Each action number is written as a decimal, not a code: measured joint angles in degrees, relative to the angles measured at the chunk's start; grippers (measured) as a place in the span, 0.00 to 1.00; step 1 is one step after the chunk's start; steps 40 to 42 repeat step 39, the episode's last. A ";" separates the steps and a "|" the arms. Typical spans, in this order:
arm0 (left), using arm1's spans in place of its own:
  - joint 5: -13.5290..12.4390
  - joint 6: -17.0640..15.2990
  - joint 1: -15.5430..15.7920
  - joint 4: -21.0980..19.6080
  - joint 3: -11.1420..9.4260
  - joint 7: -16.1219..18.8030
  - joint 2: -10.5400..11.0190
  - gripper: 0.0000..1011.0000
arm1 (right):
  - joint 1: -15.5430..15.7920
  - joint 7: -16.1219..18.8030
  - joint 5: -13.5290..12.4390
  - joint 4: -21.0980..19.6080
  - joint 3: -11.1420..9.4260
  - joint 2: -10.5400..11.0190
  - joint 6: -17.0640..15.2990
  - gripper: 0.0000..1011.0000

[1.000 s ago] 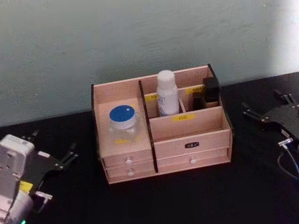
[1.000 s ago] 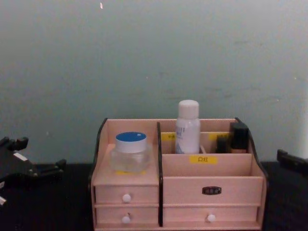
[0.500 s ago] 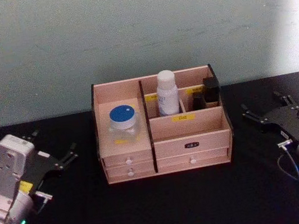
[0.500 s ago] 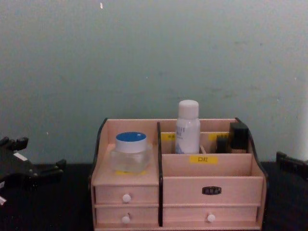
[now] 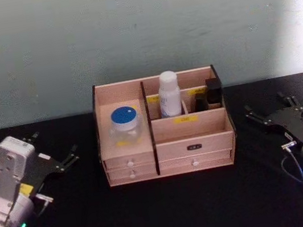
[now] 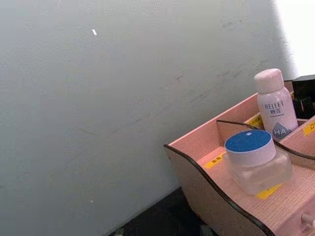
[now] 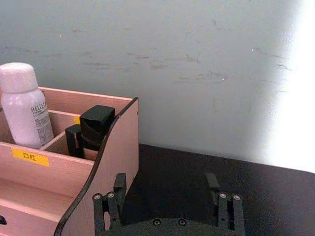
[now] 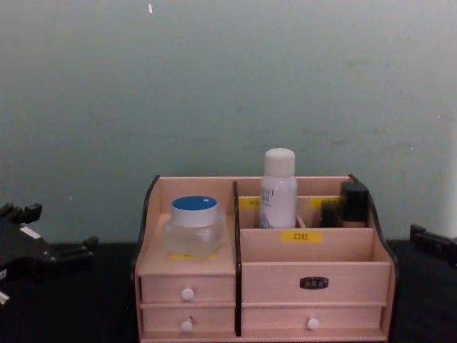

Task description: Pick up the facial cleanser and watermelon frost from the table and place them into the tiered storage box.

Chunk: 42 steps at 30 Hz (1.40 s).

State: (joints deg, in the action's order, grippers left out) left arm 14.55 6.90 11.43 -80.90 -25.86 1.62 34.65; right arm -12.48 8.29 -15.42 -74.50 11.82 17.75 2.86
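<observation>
Left gripper: above the black table, well left of the box, fingers spread apart, holding nothing

Tiered storage box: centre of table against the pale wall; pinkish wood, dark edges, yellow labels, white-knobbed drawers along the front

Watermelon frost: clear jar, blue lid, upright in the box's left compartment above the two small drawers

Facial cleanser: white bottle, upright in the rear compartment right of the centre divider

Dark bottles: rear right compartment, beside the cleanser

Right gripper: above the table well right of the box, fingers apart, empty
</observation>
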 joint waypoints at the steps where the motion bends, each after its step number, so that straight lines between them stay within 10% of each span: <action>1: 0.00 0.00 0.00 0.00 0.00 0.00 0.00 0.99 | 0.00 -0.01 -0.01 -0.01 0.00 0.00 0.01 0.99; 42: 0.00 0.00 0.00 0.00 0.00 0.00 0.00 0.99 | 0.00 -0.05 -0.10 -0.03 0.00 0.00 0.05 0.99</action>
